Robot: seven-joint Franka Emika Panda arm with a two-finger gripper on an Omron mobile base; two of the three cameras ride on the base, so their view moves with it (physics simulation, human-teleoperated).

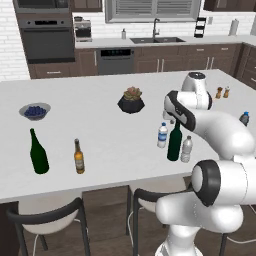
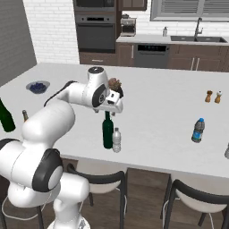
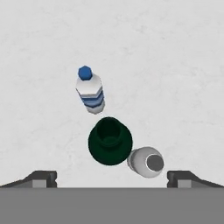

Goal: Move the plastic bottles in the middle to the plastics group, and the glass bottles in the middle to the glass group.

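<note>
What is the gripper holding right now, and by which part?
Nothing. The gripper hangs open above the dark green glass bottle, its fingertips spread wide and touching nothing.

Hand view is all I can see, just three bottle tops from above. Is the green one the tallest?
Observer: Yes, the dark green bottle stands taller than the labelled water bottle and the plain water bottle beside it.
Operator: Where's more glass?
Observer: Far left on the counter: a wide green wine bottle next to a brown beer bottle.
Operator: And plastic?
Observer: A blue-tinted bottle stands on the right.
</note>
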